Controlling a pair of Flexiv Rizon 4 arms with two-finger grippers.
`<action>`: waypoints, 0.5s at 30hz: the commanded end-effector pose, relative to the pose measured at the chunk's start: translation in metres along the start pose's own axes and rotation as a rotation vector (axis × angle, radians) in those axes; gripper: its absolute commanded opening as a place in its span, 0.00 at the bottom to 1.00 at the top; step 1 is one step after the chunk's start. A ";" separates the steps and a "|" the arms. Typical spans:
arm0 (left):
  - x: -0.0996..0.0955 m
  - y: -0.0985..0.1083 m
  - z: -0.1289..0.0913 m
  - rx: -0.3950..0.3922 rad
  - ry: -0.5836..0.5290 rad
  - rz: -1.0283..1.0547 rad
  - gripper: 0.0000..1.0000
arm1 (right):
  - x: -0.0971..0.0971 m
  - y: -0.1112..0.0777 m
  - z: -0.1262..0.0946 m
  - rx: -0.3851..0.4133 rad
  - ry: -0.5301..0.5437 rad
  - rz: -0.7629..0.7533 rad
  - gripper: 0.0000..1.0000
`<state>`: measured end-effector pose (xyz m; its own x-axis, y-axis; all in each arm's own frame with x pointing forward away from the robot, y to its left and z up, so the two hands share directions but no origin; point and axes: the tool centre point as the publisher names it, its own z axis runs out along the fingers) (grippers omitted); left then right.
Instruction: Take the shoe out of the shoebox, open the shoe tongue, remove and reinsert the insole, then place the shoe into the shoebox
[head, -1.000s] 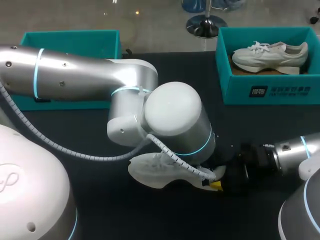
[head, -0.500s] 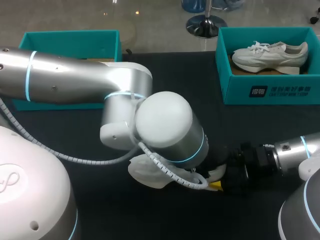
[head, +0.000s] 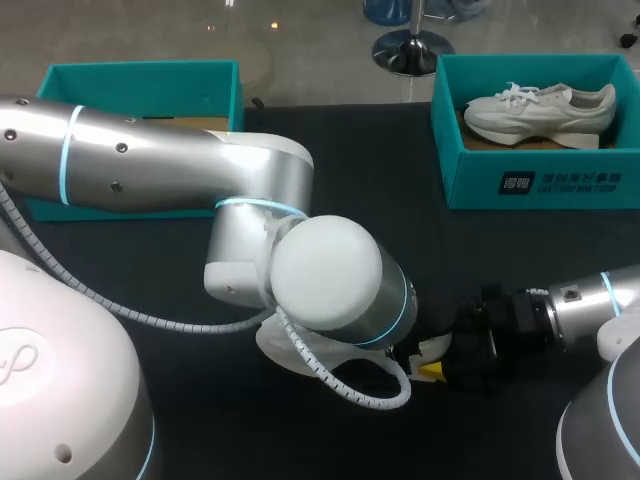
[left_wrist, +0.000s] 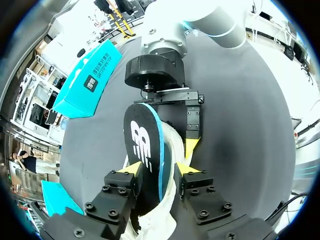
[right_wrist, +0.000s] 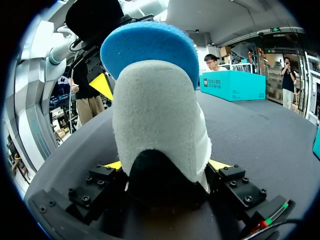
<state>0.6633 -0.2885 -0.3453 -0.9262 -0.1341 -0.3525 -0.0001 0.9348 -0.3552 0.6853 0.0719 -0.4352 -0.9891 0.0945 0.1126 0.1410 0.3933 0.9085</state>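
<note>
Head view: shoe (head: 288, 352) lies mid-desk near the front edge, open desk (head: 400, 200) separating it from the far-left shoebox (head: 140, 78). Left fingers (left_wrist: 134, 169) are open around the insole (left_wrist: 142, 140); right fingers (right_wrist: 220, 164) clamp the heel (right_wrist: 160, 125).

The white shoe (head: 275, 350) lies on the tabletop close to its near edge, about midway along, toe toward the left. Its insole (left_wrist: 145, 150), black on top with a white logo and blue beneath, sticks partway out of the opening. A teal shoebox (head: 140, 68) sits at the far left corner. A second teal box (head: 480, 180) at the far right holds a matching shoe (head: 540, 110).
</note>
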 end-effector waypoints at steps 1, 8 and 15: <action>0.003 -0.007 0.009 -0.006 -0.015 -0.006 0.40 | 0.001 -0.007 0.003 0.003 0.000 0.001 0.00; -0.002 -0.011 0.013 -0.001 -0.034 -0.012 0.38 | 0.001 -0.007 0.003 0.003 0.000 0.001 0.00; -0.008 -0.012 0.012 0.005 -0.042 -0.016 0.20 | 0.001 -0.007 0.003 0.003 0.000 0.001 0.00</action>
<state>0.6747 -0.3027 -0.3487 -0.9104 -0.1613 -0.3810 -0.0121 0.9309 -0.3650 0.6853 0.0719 -0.4352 -0.9891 0.0945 0.1127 0.1411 0.3933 0.9085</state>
